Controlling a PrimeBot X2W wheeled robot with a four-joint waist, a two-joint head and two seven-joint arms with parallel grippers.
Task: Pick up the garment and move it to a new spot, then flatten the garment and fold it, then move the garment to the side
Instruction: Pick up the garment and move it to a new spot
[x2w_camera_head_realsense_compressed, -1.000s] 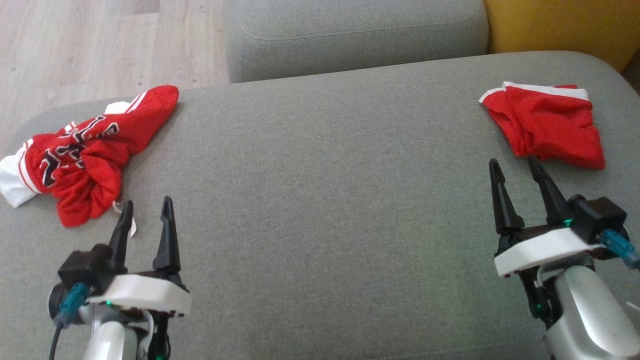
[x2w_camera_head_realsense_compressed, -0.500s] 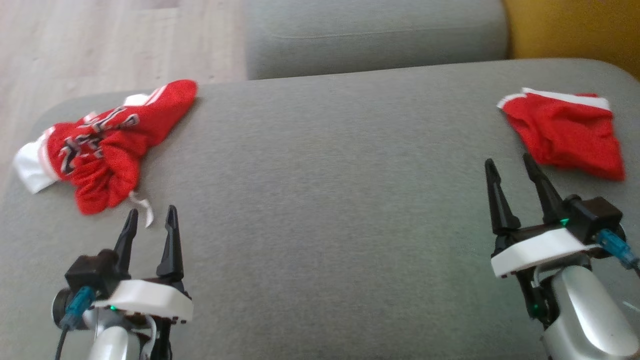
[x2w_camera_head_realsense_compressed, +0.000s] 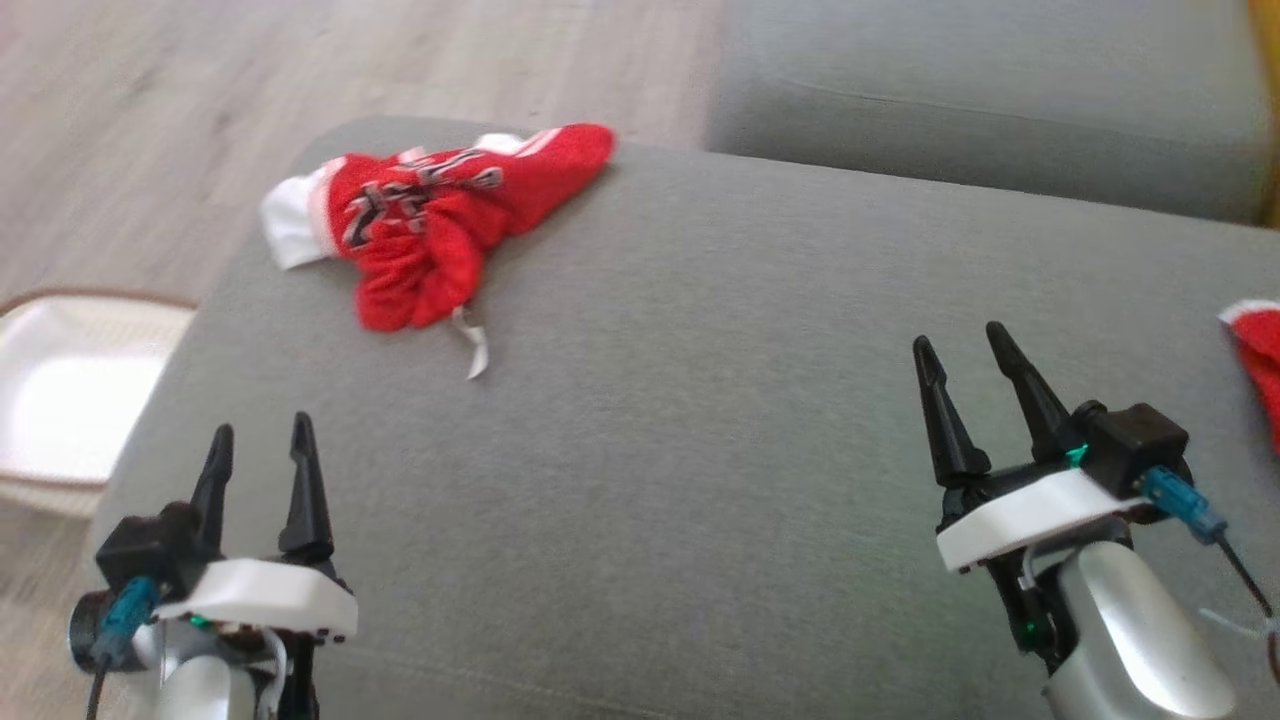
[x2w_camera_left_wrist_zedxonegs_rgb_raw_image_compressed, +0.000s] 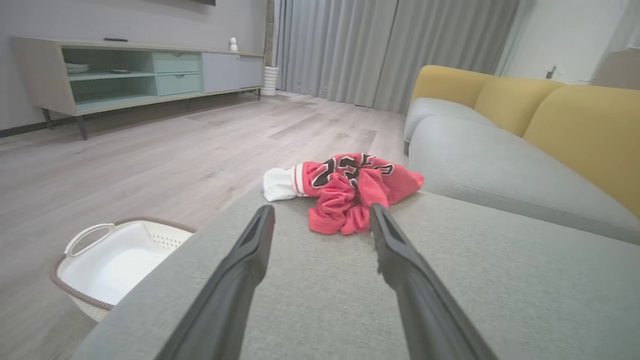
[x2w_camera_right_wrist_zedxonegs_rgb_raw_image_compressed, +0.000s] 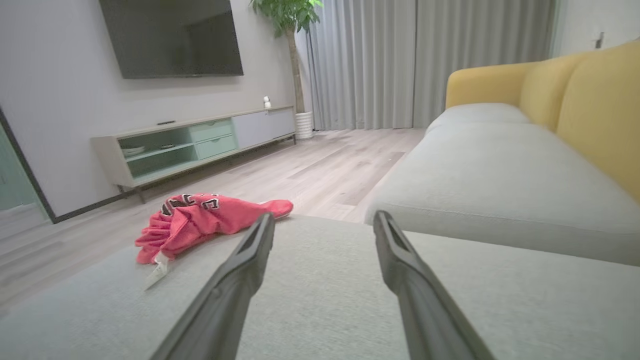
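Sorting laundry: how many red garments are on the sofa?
2. A crumpled jersey on the cushion, far left; another garment, cut off at the head view's right edge. Others may lie outside view.

Head downward; wrists low (garment (x2w_camera_head_realsense_compressed: 430, 230) shared).

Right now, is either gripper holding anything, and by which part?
Nothing is held. The left gripper and right gripper both stand open and empty over the grey sofa cushion; the crumpled red jersey lies apart, ahead of the left gripper.

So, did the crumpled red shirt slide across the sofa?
No. The red shirt still lies at the far edge of the seat cushion, its tip beside the next cushion; the camera turned.
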